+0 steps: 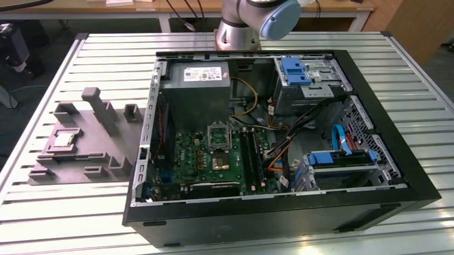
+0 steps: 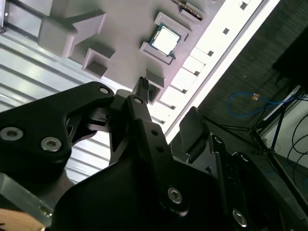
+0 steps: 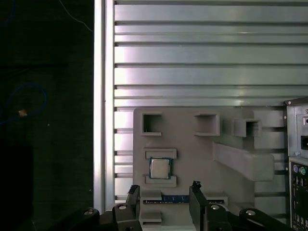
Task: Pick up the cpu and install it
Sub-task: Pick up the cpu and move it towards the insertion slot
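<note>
An open black computer case point(image 1: 284, 212) lies on its side on a slatted aluminium surface point(image 1: 106, 48), with a flat grey moulded fixture point(image 1: 92, 143) just beside it on the exterior view's left. The cpu point(image 1: 64, 139), a small square chip with a pale metal top and a thin dark rim, lies flat in a shallow seat of that fixture, metal face up, well apart from the case.

In the first wrist view the cpu point(image 3: 160, 168) sits between two low grey brackets. Its edges run square with the fixture's sides and with the slats of the surface. Being square, it has no long axis to speak of. In the second wrist view the same chip point(image 2: 164, 39) appears turned on the diagonal, still flat in its seat.

The black claw point(image 3: 164, 195) hangs above the fixture with its two fingers point(image 3: 133, 197) partly open and nothing between them. It is clear of the chip and touches nothing.

Inside the case, the large green circuit board point(image 1: 206, 159) carries a silver metal-framed socket point(image 1: 218, 133) near its middle. The grey and blue base of the robot arm point(image 1: 248, 21) stands behind the case at the far edge of the surface.
</note>
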Robot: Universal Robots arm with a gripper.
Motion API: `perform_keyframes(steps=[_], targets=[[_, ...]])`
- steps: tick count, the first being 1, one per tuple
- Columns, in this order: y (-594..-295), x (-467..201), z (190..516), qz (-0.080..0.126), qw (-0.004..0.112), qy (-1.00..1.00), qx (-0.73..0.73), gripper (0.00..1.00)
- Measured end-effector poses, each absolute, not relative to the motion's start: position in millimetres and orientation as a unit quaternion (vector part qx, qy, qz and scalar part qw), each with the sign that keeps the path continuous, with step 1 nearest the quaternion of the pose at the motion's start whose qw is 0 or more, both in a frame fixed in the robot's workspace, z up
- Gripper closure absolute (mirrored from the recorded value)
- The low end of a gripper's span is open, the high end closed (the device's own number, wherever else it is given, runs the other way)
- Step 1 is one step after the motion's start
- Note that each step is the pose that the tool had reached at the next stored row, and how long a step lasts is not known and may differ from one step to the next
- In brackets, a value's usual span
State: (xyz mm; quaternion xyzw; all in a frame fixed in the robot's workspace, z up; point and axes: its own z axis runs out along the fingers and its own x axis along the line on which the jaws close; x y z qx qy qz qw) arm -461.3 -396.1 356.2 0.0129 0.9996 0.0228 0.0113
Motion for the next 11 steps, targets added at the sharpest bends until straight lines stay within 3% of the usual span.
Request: perform_keyframes(steps=[11], targets=[[-396, -461, 341, 0.023, 0.001, 0.999, -0.023, 0.47]])
